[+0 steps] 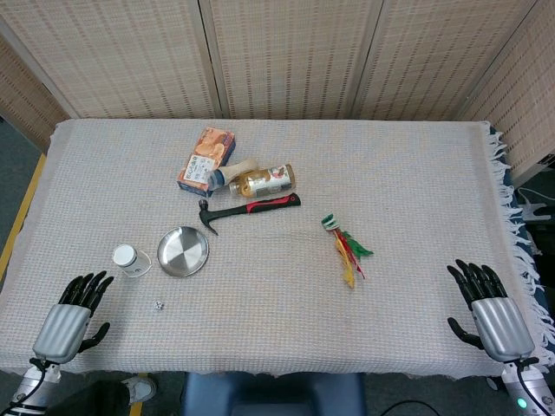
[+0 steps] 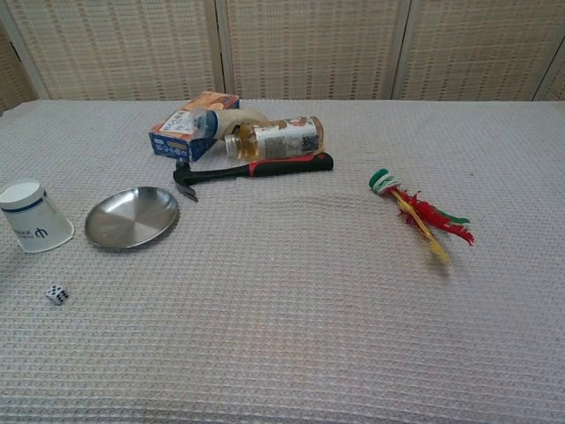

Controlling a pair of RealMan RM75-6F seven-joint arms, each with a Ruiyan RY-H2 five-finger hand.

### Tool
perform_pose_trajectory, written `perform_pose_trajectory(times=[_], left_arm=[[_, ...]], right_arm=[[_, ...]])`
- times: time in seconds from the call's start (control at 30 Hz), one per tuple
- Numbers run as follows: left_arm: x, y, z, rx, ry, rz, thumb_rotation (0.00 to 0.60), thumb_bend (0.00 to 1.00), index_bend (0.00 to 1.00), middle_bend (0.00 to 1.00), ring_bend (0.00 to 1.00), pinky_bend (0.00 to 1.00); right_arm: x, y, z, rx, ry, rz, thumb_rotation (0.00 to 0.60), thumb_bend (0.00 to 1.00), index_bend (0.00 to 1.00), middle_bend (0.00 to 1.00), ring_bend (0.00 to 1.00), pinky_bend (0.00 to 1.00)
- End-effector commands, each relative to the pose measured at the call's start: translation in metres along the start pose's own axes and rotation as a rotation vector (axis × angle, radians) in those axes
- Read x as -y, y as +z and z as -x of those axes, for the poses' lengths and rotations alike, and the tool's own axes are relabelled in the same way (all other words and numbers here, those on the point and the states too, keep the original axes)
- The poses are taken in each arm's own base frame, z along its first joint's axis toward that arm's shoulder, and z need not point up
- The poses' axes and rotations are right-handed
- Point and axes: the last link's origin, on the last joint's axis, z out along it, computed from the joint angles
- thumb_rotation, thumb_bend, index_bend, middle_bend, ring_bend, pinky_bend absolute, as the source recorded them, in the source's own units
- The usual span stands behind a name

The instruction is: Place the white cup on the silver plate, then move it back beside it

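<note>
One white cup (image 1: 127, 258) and one silver plate (image 1: 183, 251) lie beyond the left hand (image 1: 72, 321), fingers (image 1: 88, 288) spread; right hand (image 1: 492, 313) likewise, both empty

The cup (image 2: 35, 217) stands upside down just left of the plate (image 2: 131, 217), with the die (image 2: 56, 294) nearer me. Behind the plate lies the hammer (image 2: 252, 170), then the bottle (image 2: 272, 139) and box (image 2: 192, 125) behind it. The feathered shuttlecock (image 2: 419, 215) lies well right. My left hand (image 1: 73, 316) rests at the near left corner, my right hand (image 1: 489, 310) at the near right.

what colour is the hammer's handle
Black with a red grip section, on the hammer; the chest view shows it best.
</note>
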Motion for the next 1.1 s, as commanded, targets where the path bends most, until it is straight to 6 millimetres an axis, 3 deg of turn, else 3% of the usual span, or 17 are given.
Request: perform_pose_trajectory(times=[0.03, 0.27, 0.37, 0.47, 0.6, 0.8, 0.97, 1.1], left_arm=[[0.0, -0.001, 0.001, 0.0, -0.002, 0.0, 0.6, 0.33, 0.0, 0.0, 0.0, 0.09], [-0.01, -0.004, 0.001, -0.018, -0.016, 0.043, 0.6, 0.33, 0.0, 0.0, 0.0, 0.1], [-0.017, -0.008, 0.006, 0.015, -0.051, 0.07, 0.6, 0.33, 0.0, 0.01, 0.01, 0.22], [-0.02, -0.006, 0.013, 0.034, -0.031, 0.07, 0.6, 0.34, 0.0, 0.22, 0.2, 0.48], [-0.026, 0.002, 0.022, 0.041, -0.009, 0.07, 0.6, 0.38, 0.04, 0.6, 0.57, 0.79], [-0.027, 0.013, 0.034, 0.063, 0.028, 0.07, 0.6, 0.39, 0.17, 0.86, 0.8, 0.93], [-0.028, 0.032, 0.05, 0.091, 0.052, 0.062, 0.6, 0.39, 0.18, 0.91, 0.85, 0.96], [-0.033, 0.038, 0.057, 0.12, 0.053, 0.082, 0.6, 0.39, 0.25, 1.0, 0.93, 1.0]], right_arm=[[0.0, 0.0, 0.0, -0.002, -0.001, 0.0, 0.6, 0.21, 0.0, 0.0, 0.0, 0.0], [0.0, -0.004, -0.003, -0.016, -0.01, 0.001, 0.6, 0.21, 0.0, 0.0, 0.0, 0.0], [0.001, -0.004, -0.002, -0.012, -0.014, -0.001, 0.6, 0.21, 0.0, 0.0, 0.0, 0.0], [0.002, -0.004, -0.002, -0.012, -0.016, -0.003, 0.6, 0.21, 0.0, 0.0, 0.0, 0.0], [0.005, -0.005, -0.002, -0.015, -0.007, -0.015, 0.6, 0.21, 0.0, 0.0, 0.0, 0.0], [0.007, -0.009, -0.002, -0.02, -0.01, -0.023, 0.6, 0.21, 0.0, 0.0, 0.0, 0.0], [0.007, -0.007, 0.002, 0.002, -0.022, -0.016, 0.6, 0.21, 0.0, 0.0, 0.0, 0.0], [0.007, -0.006, 0.004, 0.018, -0.026, -0.007, 0.6, 0.21, 0.0, 0.0, 0.0, 0.0]])
